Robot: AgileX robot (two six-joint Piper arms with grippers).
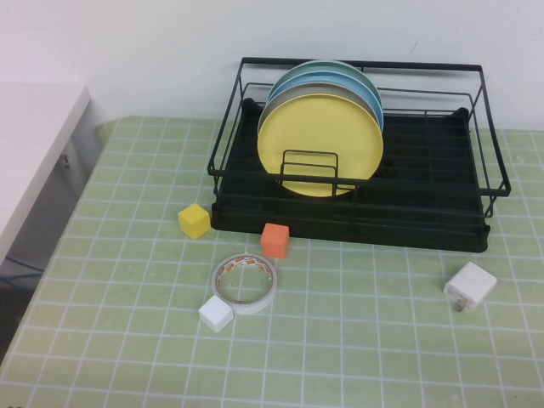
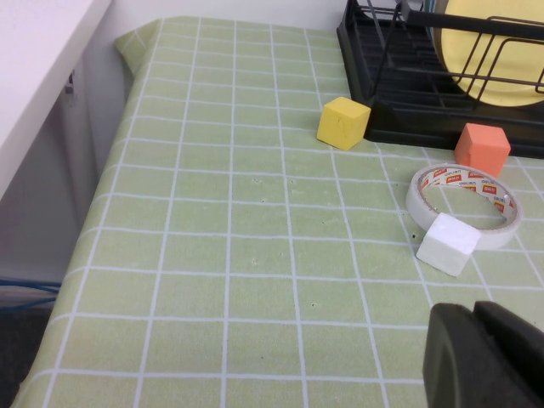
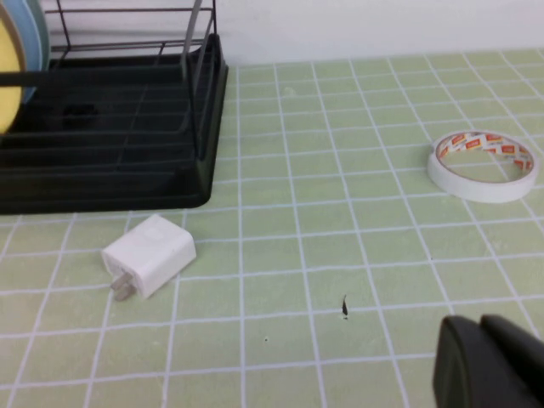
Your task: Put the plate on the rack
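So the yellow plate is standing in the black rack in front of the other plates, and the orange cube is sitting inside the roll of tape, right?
Not quite. The orange cube sits on the table against the rack, apart from the roll of tape; the high view shows it. The yellow plate does stand in front.

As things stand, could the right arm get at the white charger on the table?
Probably yes: the white charger lies alone on bare table ahead of the right gripper; the rack sits beyond it.
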